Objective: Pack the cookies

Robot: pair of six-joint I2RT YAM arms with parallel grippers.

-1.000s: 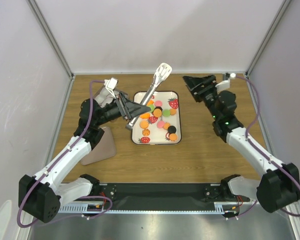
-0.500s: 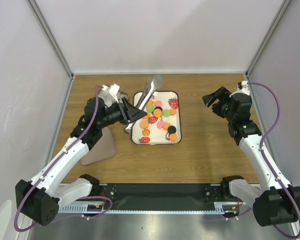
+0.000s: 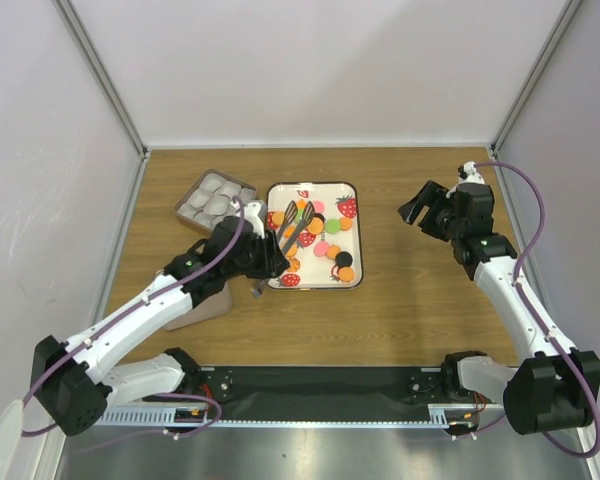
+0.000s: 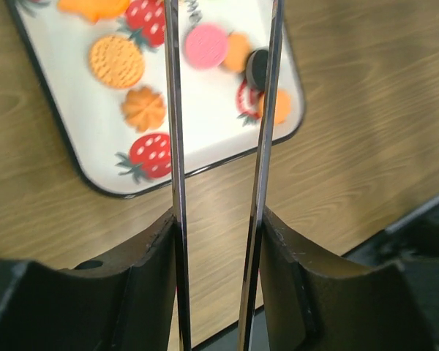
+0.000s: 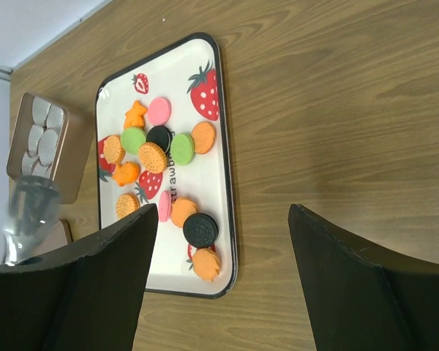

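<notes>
Several orange, pink, green and black cookies (image 3: 320, 235) lie on a white strawberry-print tray (image 3: 358, 240). My left gripper (image 3: 263, 258) is shut on metal tongs (image 3: 292, 225), whose two arms reach over the tray's left half, tips apart. In the left wrist view the tong arms (image 4: 174, 146) run up between my fingers (image 4: 146, 270), over a pink cookie (image 4: 205, 45) and the tray (image 4: 80, 146). My right gripper (image 3: 417, 207) is open and empty, above the table right of the tray. Its view shows the cookies (image 5: 161, 139) and the tray (image 5: 230, 197).
A grey-brown box with white round cups (image 3: 215, 197) stands left of the tray at the back; it also shows in the right wrist view (image 5: 38, 142). A pinkish-brown lid (image 3: 208, 300) lies under my left arm. Side walls enclose the wooden table.
My left arm has swung the tongs down from a raised pose to lie over the tray, uncovering the cup box. My right arm has pulled away to the right of the tray.
</notes>
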